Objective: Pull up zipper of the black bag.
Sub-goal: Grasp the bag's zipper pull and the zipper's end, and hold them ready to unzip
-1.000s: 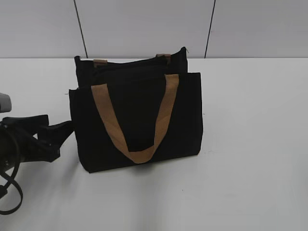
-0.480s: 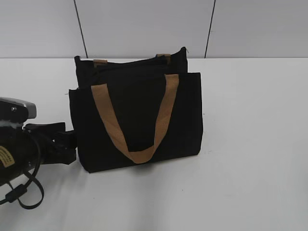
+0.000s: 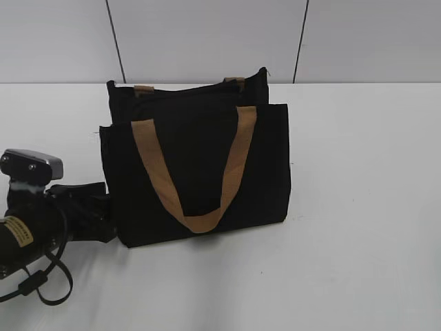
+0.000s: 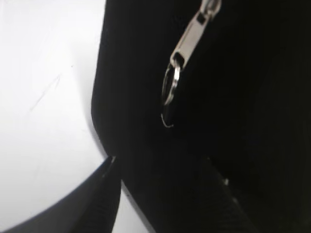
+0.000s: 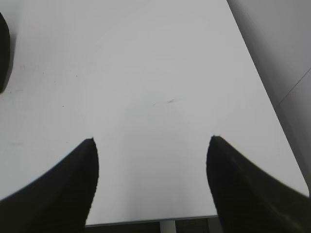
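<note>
The black bag (image 3: 200, 165) stands upright on the white table with a tan strap (image 3: 196, 172) looping down its front. In the left wrist view the bag's side (image 4: 141, 121) fills the middle and right of the frame, and the silver zipper pull (image 4: 190, 40) with its ring hangs at the top. My left gripper (image 3: 103, 215) is at the bag's lower left edge. It is open (image 4: 156, 162), with its fingers on either side of the bag's edge, below the pull and apart from it. My right gripper (image 5: 151, 143) is open and empty over bare table, and is out of the exterior view.
The white table (image 3: 358, 207) runs to a grey panelled wall (image 3: 207, 34) behind the bag. The table's near edge (image 5: 155, 221) shows in the right wrist view, and a dark object's edge (image 5: 3, 53) sits at that view's far left.
My left arm has moved right, up to the bag's lower left edge, and its fingertips now reach the bag. The bag has not moved.
</note>
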Robot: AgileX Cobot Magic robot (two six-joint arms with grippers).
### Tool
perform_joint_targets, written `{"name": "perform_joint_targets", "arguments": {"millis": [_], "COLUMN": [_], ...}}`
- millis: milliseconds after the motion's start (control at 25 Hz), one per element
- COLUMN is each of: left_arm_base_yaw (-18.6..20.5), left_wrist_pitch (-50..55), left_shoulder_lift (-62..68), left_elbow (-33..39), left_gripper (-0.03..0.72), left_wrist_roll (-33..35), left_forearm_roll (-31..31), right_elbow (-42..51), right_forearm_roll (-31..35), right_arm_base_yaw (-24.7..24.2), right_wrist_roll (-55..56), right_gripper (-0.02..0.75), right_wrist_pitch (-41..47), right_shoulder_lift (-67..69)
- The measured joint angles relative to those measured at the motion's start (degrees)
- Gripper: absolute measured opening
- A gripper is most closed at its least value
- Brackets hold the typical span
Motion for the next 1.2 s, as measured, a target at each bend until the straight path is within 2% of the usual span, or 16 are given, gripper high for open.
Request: {"name": "perform_joint_targets", "arguments": {"millis": [640, 920, 1200], "left_arm_base_yaw": [0.51, 2.63, 3.99], "left_wrist_pitch": [-0.08, -0.18, -0.2], "left_shoulder_lift": [0.95, 1.0, 1.0], "left_elbow": [-2.77, -4.04, -6.19], "left_gripper": [0.364, 0.355, 0.307], "left_wrist_roll": [0.0, -0.62, -2.34], "left_forearm_roll": [1.79, 5.93, 11.06], "right_elbow": [0.0, 0.0, 0.0], "right_forearm_roll": [0.0, 0.0, 0.0], "right_arm_base_yaw": [0.0, 0.0, 0.0], "right_wrist_roll": [0.0, 0.0, 0.0], "right_gripper": [0.538, 0.538, 0.538], "right_wrist_pitch": [0.0, 0.0, 0.0], "right_shoulder_lift": [0.0, 0.0, 0.0]}}
